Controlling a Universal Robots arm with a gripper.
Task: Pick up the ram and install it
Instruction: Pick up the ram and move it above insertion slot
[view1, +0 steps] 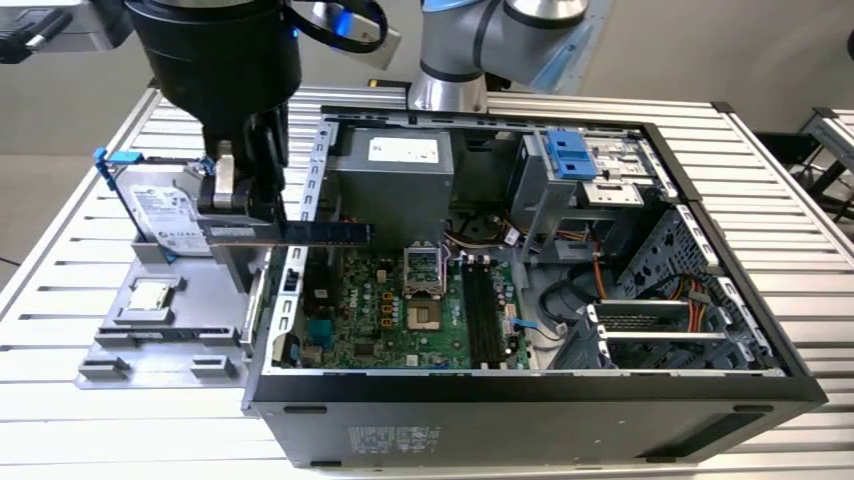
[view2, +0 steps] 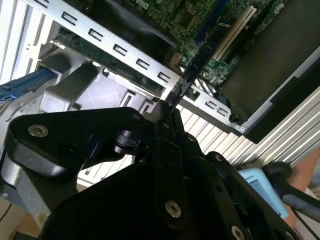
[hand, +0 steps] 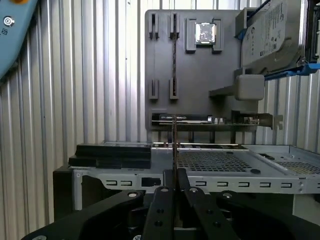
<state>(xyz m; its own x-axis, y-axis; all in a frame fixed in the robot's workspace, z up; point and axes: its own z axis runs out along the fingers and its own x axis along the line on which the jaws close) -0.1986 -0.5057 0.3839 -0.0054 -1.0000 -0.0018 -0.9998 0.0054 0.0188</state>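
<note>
Dark and thin, the ram stick (view1: 320, 232) is pinched by one end in the claw (view1: 244, 222), which is closed flat on it. The rest juts out level from the claw, over the wall of the open computer case (view1: 534, 400). The long black memory slots (view1: 483, 315) lie beyond its free end and lower down. A good carry likely needs a firm pinch, with the stick kept in line with those slots and clear of the case's metal rim.

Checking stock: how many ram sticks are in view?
2: the ram, clamped in the end effector over the case wall, and another standing in a holder on the grey tray; seated ones may be hidden.
</note>
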